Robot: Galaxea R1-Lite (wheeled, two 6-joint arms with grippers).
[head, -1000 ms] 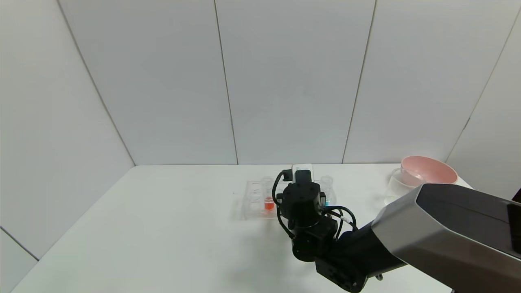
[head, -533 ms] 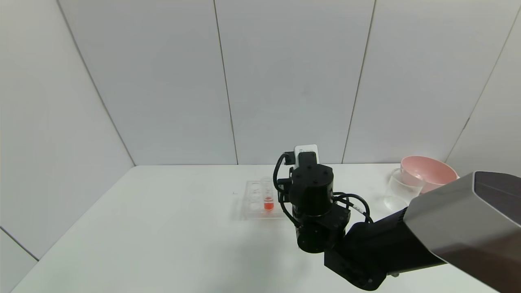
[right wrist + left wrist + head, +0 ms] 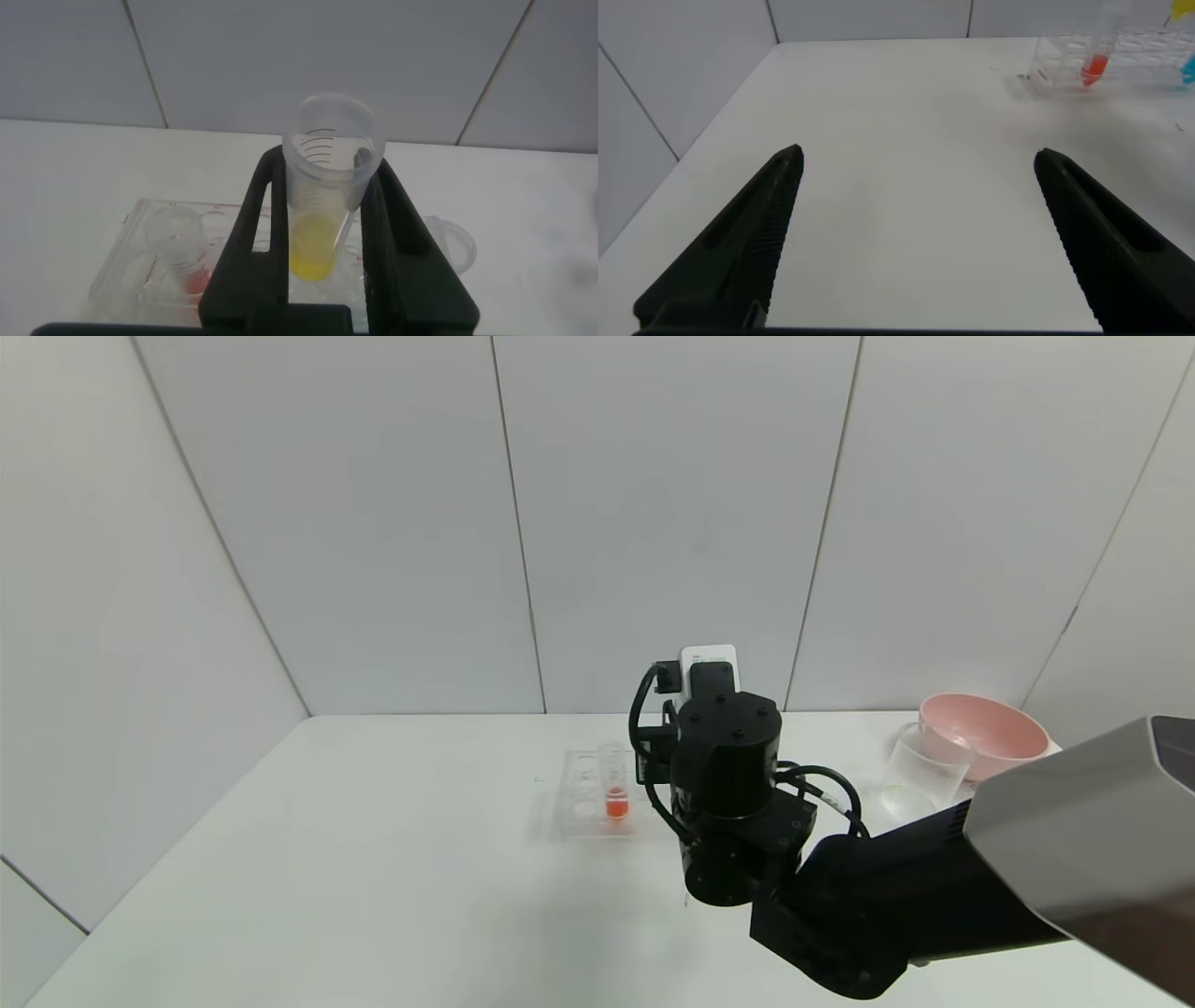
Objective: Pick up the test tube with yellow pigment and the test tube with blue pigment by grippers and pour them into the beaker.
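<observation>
Left gripper (image 3: 915, 233): two black fingers (image 3: 738, 243) spread wide apart, nothing between them, hanging over bare white table (image 3: 896, 140).
Clear rack (image 3: 1120, 61): well beyond the gripper, standing on the table.
Red-orange tube (image 3: 1097, 58): upright in the rack.
Blue liquid (image 3: 1188, 69): a sliver in the rack, at the picture's edge.

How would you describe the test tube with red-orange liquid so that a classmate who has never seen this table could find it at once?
Start at the white table and find the clear many-holed rack near its middle, just left of the right gripper. The tube with red-orange liquid stands upright in that rack. The yellow tube is clamped in the right gripper above the rack, so only this one shows red-orange liquid.
</observation>
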